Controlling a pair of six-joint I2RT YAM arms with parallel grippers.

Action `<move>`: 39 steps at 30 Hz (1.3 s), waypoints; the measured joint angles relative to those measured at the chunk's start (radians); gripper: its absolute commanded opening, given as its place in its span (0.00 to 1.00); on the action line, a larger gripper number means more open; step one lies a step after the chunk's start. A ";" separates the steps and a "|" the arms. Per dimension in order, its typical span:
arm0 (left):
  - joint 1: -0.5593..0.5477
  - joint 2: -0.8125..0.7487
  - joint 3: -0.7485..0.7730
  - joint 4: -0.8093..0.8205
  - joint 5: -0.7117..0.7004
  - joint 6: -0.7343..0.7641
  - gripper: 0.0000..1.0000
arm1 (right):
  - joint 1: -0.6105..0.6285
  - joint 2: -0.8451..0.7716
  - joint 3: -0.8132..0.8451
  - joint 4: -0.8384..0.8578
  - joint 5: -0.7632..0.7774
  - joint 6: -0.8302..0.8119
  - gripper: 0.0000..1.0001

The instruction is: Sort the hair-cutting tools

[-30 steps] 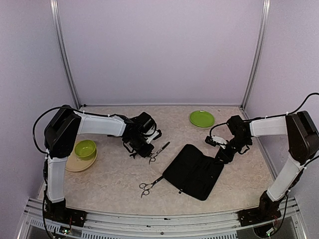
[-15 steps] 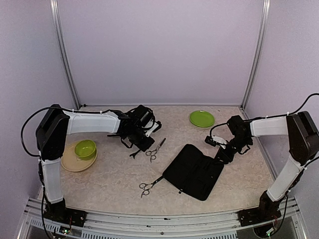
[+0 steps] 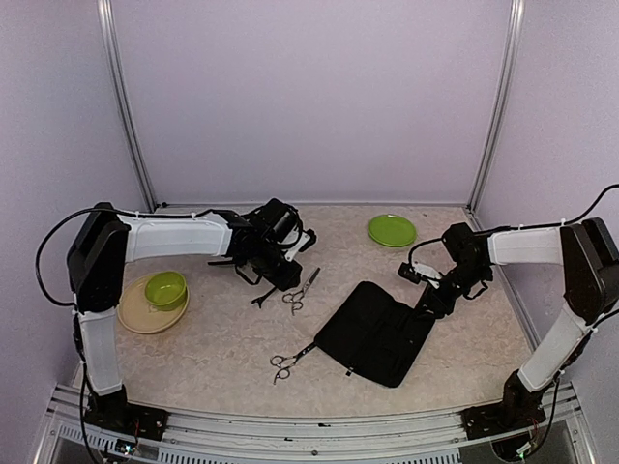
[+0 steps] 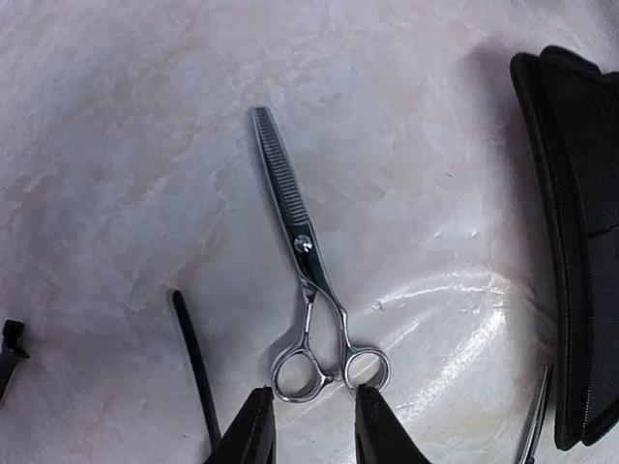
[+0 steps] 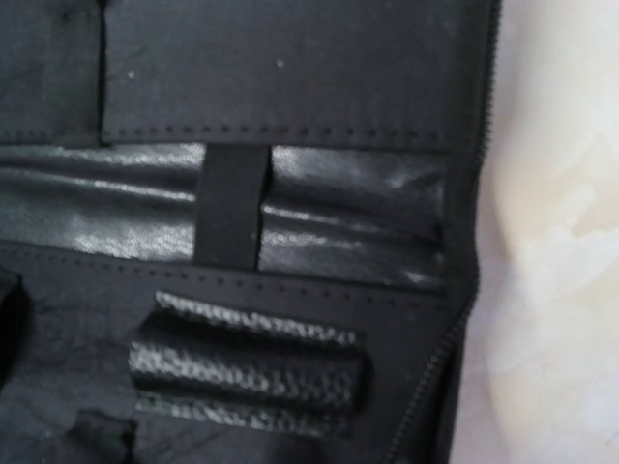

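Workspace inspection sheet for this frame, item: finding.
Surface: marbled beige tabletop.
Job's things: thinning scissors flat mid-table; second scissors nearer the front; black hair clip beside the first pair.
Clutter: open black case; green plate; green bowl on a beige plate.
Grippers: left hand open, empty, just short of the ring handles; right hand at the case's edge, state unclear.
Cables: left cable, right cable loop above the table.
Surroundings: lilac walls, metal posts.

The top camera looks down across the whole surface [image 3: 222, 358]; both wrist cameras look down close: left on scissors [image 4: 308, 253], right on case [image 5: 290, 193].
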 measured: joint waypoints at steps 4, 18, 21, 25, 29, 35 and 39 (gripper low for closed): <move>-0.039 0.073 0.026 -0.029 0.001 -0.026 0.31 | 0.000 0.000 0.000 0.001 0.000 0.000 0.37; -0.075 0.137 0.062 -0.051 0.039 -0.088 0.23 | 0.000 0.000 0.000 0.002 0.000 0.000 0.36; -0.081 0.158 0.066 -0.056 0.033 -0.094 0.23 | 0.000 0.000 0.000 0.002 0.000 0.000 0.36; -0.081 0.183 0.078 -0.073 0.003 -0.104 0.22 | 0.000 0.000 0.000 0.002 0.000 0.000 0.36; -0.081 0.187 0.079 -0.078 -0.024 -0.108 0.15 | 0.000 0.000 0.000 0.002 0.000 0.000 0.36; -0.089 0.186 0.079 -0.074 -0.063 -0.102 0.00 | 0.000 0.000 0.000 0.003 0.000 0.000 0.36; -0.104 0.175 0.061 -0.052 -0.114 -0.085 0.00 | 0.000 0.000 0.000 0.002 -0.003 -0.001 0.36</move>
